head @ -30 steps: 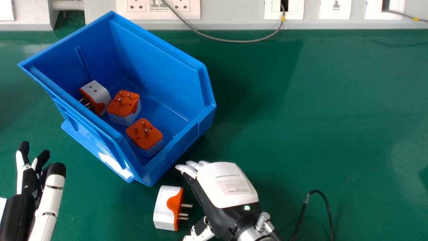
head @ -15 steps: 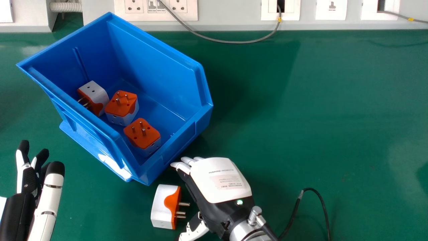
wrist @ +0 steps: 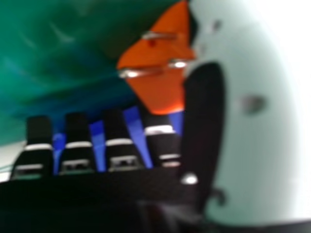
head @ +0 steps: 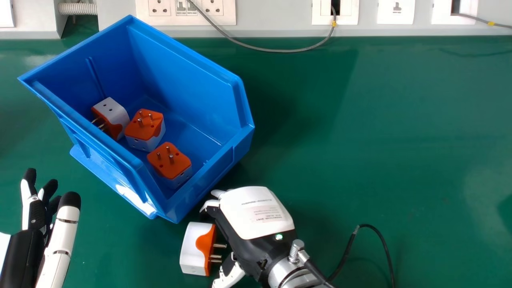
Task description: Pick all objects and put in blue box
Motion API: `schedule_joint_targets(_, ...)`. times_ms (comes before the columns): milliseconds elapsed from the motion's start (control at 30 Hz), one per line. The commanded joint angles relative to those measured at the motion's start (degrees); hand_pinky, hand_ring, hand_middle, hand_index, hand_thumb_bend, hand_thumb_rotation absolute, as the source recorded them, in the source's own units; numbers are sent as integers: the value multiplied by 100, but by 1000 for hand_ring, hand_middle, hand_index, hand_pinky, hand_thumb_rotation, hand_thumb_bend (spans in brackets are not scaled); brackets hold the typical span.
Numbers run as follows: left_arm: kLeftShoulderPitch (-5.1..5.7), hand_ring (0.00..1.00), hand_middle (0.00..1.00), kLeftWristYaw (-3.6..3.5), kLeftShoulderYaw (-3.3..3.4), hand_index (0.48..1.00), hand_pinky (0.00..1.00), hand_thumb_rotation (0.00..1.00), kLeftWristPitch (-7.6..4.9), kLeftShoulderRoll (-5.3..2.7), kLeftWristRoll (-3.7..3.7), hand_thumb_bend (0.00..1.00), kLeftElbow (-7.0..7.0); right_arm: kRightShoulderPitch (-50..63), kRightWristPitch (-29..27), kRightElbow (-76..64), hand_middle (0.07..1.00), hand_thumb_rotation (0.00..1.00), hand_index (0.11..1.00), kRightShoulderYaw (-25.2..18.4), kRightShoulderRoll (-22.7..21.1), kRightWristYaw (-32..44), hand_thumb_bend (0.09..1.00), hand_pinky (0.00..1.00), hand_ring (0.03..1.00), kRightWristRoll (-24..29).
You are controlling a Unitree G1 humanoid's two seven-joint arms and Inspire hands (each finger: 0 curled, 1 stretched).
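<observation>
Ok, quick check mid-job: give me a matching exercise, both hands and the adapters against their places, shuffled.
Things
1. Three adapters
2. Loose adapter
3. Left hand
4. Right hand

Places
A. Beside an adapter, at its orange side
B. Inside the blue box
C. At the head view's left edge
D. Lying on the green tabletop

Pairs: 1-B, 2-D, 3-C, 4-A

my work surface is a green tabletop (head: 380, 140). directly on it: a blue box (head: 188, 84), set at an angle, and a white-and-orange plug adapter (head: 193, 251) near the box's closest corner, pins pointing to my right.
</observation>
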Motion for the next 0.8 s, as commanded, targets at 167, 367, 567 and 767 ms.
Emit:
schedule_joint_targets(167, -58, 970, 993, 50, -6, 1000, 912, 982, 94, 38, 117, 452, -210, -114, 378, -19, 817, 26, 679, 267, 77, 624, 650, 779, 814, -314)
schedule_joint_targets(367, -106, 973, 993, 13, 5, 1000, 911, 986, 139, 69, 65, 462, -213, -284, 609, -83, 797, 6, 693, 342, 124, 1006, 639, 756, 792, -371)
schedule_joint_targets(567, -172, 973, 993, 17, -5, 1000, 910, 987, 180, 64, 44, 471, -189, -399, 603, 30, 796, 1, 689, 344, 204, 1014, 635, 755, 786, -315)
schedule_joint_targets(767, -206, 973, 993, 14, -23, 1000, 909, 990, 201, 62, 40, 463, -185, -537, 677, 143, 795, 0, 701, 393, 225, 1079, 637, 742, 778, -343)
